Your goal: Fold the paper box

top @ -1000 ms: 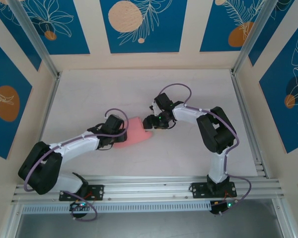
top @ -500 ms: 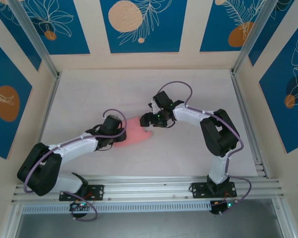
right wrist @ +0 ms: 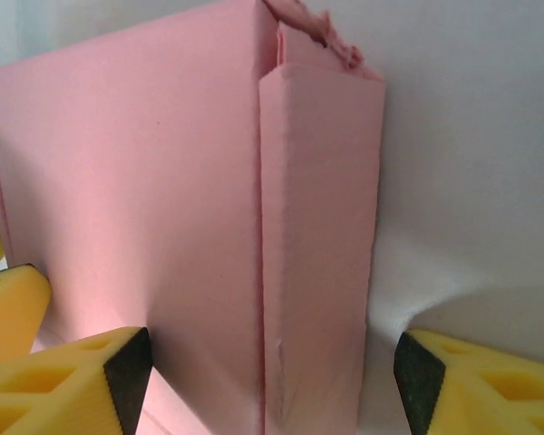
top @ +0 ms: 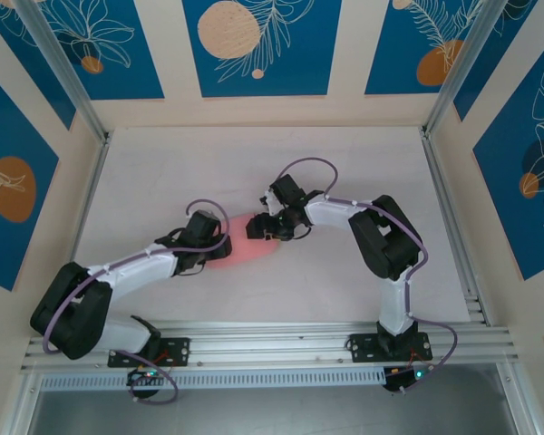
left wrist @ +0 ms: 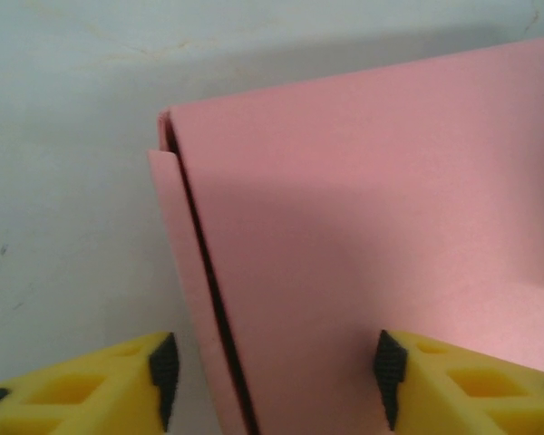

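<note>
The salmon-pink paper box (top: 240, 246) lies mid-table between both arms, partly folded. In the left wrist view the paper box (left wrist: 363, 227) shows a broad face with a dark seam down its left edge. My left gripper (left wrist: 272, 379) is open and straddles that edge, with a gap beside the left pad. From the left, the left gripper (top: 219, 246) meets the box. In the right wrist view the paper box (right wrist: 163, 208) stands close, with a narrow side panel and a crumpled tab on top. My right gripper (right wrist: 272, 376) is open around that corner. The right gripper (top: 256, 228) is at the box's far right end.
A yellow finger (right wrist: 4, 299) of the other gripper shows at the left edge of the right wrist view. Aluminium rails (top: 254, 340) run along the near edge. Patterned walls (top: 254, 45) enclose the white table (top: 163, 172) at the back and sides.
My right gripper has moved left onto the box's right end. The box has stayed about where it was and looks more compact. The left arm has barely moved.
</note>
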